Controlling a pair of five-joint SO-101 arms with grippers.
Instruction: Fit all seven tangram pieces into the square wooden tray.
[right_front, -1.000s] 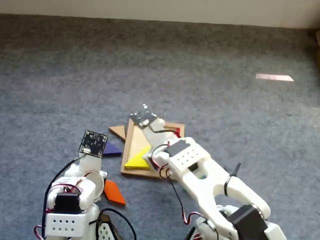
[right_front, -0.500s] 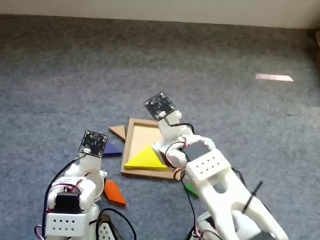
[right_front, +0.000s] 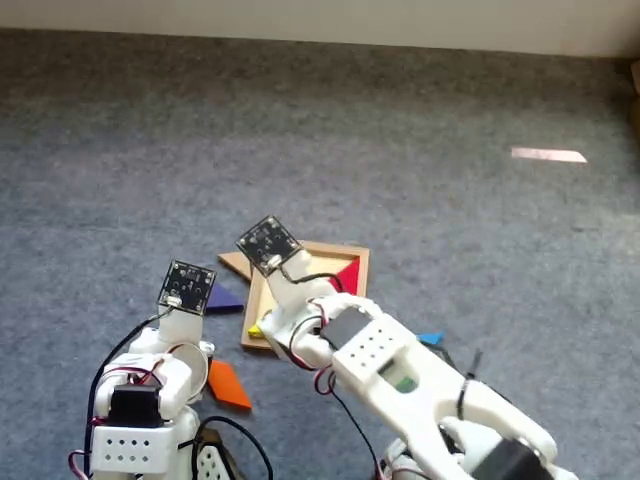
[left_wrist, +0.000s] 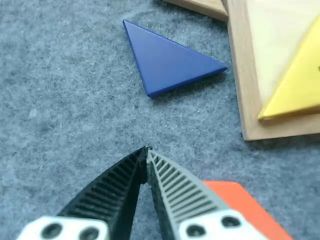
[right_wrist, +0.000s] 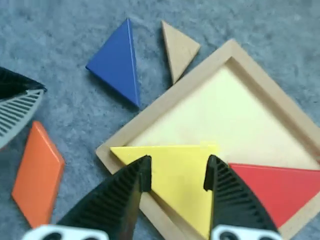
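We found the right end effector (right_wrist: 177, 162) spread open over the yellow triangle (right_wrist: 175, 197), which lay inside the square wooden tray (right_wrist: 167, 96) next to the red triangle (right_wrist: 280, 192). The left end effector (left_wrist: 147, 156) was pressed together, pinching nothing, low over the grey bench (right_front: 400, 130) between the blue triangle (left_wrist: 167, 62) and the orange parallelogram (left_wrist: 250, 210). A small tan triangle (right_wrist: 177, 47) lay just outside the tray's rim, near the blue one.

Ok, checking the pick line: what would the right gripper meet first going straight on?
The right gripper would likely meet the yellow triangle lying in the wooden tray; depth is unclear.
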